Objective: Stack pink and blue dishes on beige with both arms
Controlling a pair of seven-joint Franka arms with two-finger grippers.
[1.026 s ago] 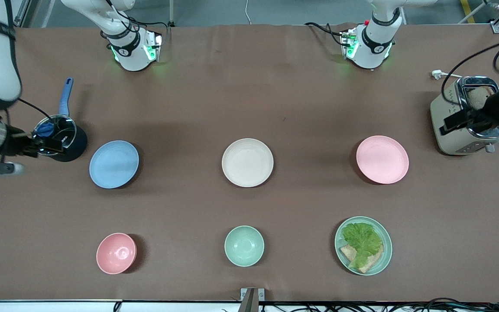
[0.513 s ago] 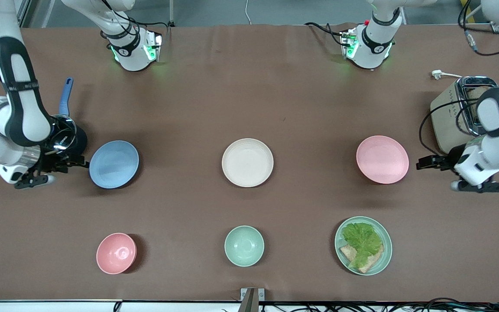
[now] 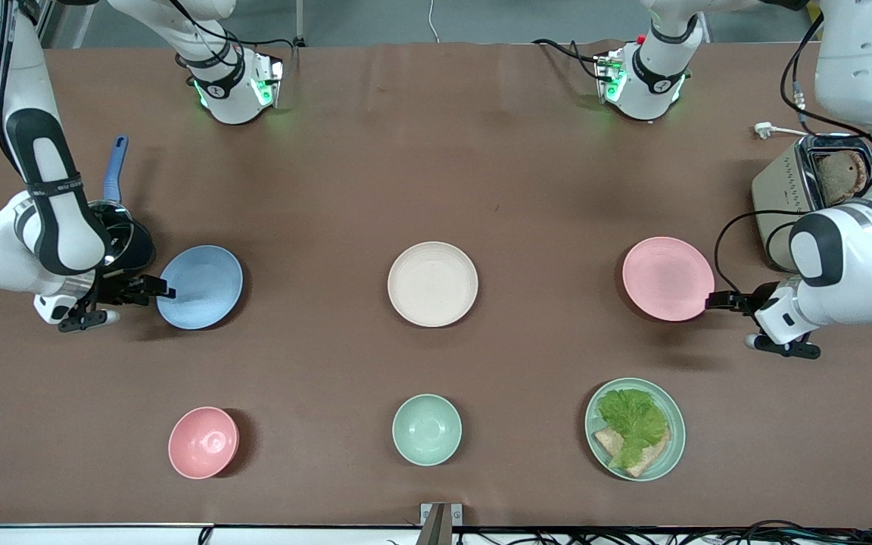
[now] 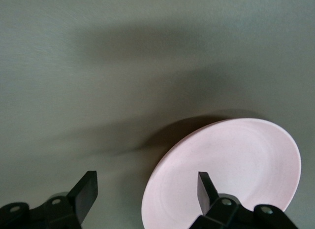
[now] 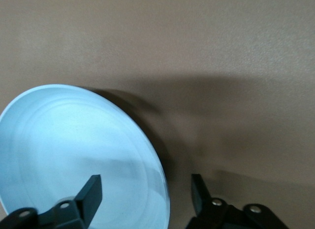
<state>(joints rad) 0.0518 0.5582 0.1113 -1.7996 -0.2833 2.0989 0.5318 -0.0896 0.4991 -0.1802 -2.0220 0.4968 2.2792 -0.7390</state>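
The beige plate (image 3: 432,284) lies mid-table. Beside it, toward the right arm's end, lies the pale blue plate (image 3: 200,287), and toward the left arm's end lies the pale pink plate (image 3: 668,278). My right gripper (image 3: 163,291) is open at the blue plate's outer rim. In the right wrist view the gripper (image 5: 145,184) has that rim between its fingers, with the blue plate (image 5: 74,150) filling one side. My left gripper (image 3: 714,300) is open at the pink plate's outer rim. In the left wrist view this gripper (image 4: 146,182) straddles the edge of the pink plate (image 4: 231,165).
A toaster (image 3: 799,197) with bread stands by the left arm. A black pot (image 3: 133,238) with a blue handle sits next to the blue plate. Nearer the camera are a pink bowl (image 3: 203,443), a mint bowl (image 3: 426,429) and a mint plate (image 3: 673,446) with lettuce and bread.
The right gripper moved from the pot to the blue plate's rim. The left gripper moved from the toaster to the pink plate's rim. The plates have not moved.
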